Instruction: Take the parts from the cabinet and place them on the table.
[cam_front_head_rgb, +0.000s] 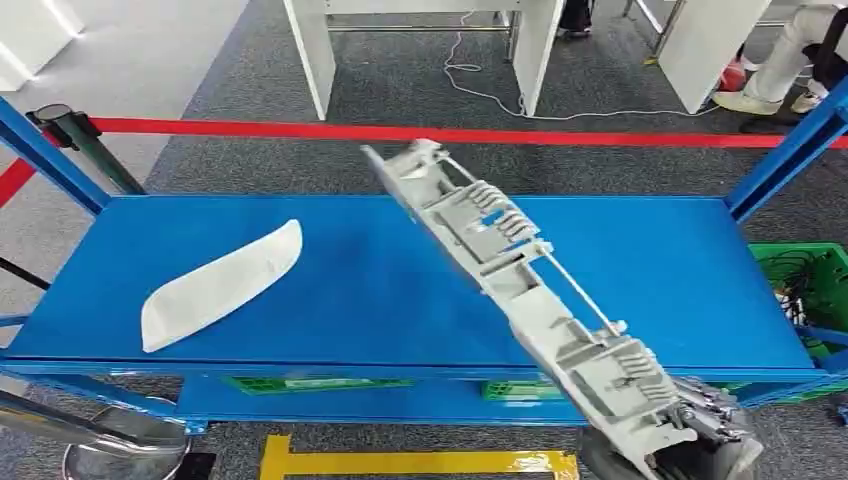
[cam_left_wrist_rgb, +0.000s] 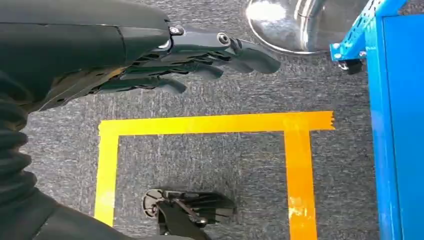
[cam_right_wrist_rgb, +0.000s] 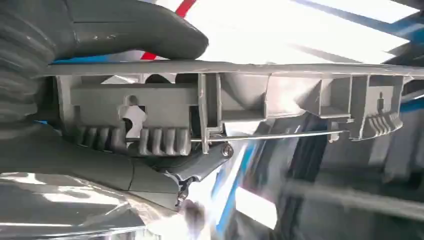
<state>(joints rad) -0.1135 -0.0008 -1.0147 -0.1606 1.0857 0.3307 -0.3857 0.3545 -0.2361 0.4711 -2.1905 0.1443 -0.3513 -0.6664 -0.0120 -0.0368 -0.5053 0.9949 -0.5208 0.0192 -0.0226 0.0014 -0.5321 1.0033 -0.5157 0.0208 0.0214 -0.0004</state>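
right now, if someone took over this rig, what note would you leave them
Right hand: grips one end of the long grey ribbed plastic part, which slants up above the blue table top, not yet set down.
Left hand: holds nothing, fingers loosely extended, hanging over the grey carpet by the yellow floor tape.
Done: a curved white plastic shell lies flat on the table's left side.
Left: lower the grey part onto the bare blue surface and release; whether more parts wait in the cabinet cannot be told from here.

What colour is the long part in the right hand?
Light grey long part, held by the right hand; clearest in the head view.
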